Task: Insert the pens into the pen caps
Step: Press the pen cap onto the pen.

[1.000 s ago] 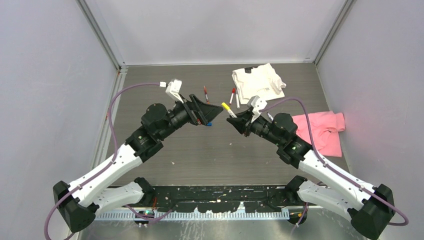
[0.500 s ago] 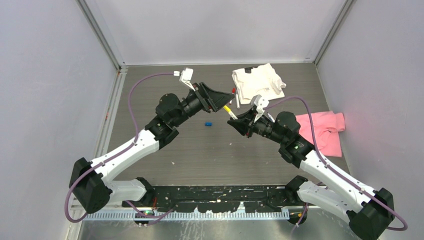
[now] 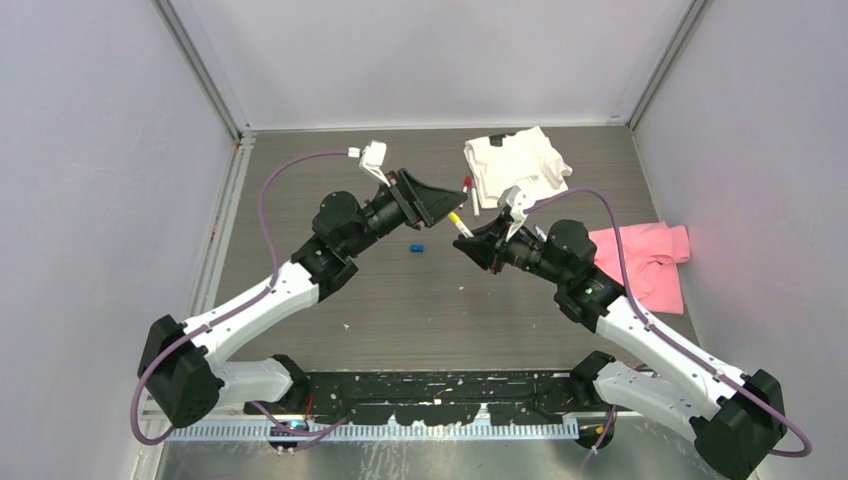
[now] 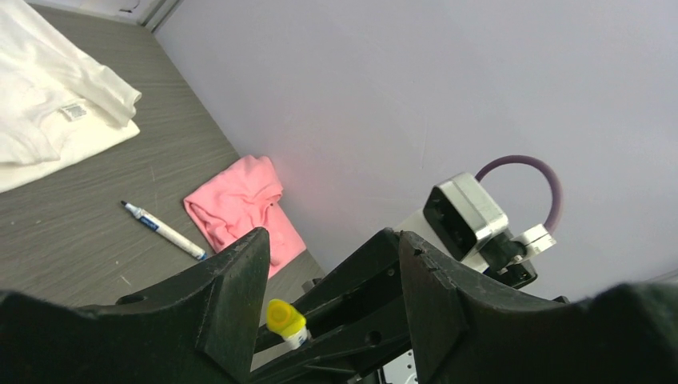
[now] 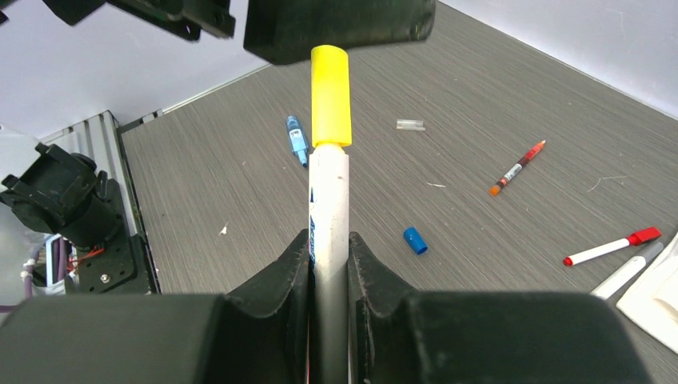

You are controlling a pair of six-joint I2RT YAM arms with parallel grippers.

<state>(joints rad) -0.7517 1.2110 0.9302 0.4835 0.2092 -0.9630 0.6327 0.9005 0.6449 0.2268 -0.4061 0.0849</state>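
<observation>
My right gripper is shut on a white pen with a yellow cap on its far end, held above the table. In the top view this gripper points the pen's cap at my left gripper. The left gripper is open and empty. The yellow cap shows between its jaws, close to one finger. A blue cap lies on the table below and also shows in the right wrist view.
A white cloth lies at the back and a pink cloth at the right. Loose on the table are a red-capped pen, a red-orange pen, a light blue pen, a clear cap and a white pen.
My left gripper has swung from above the blue cap up and to the right, and now its open jaws sit at the yellow cap. The right gripper has barely moved.
</observation>
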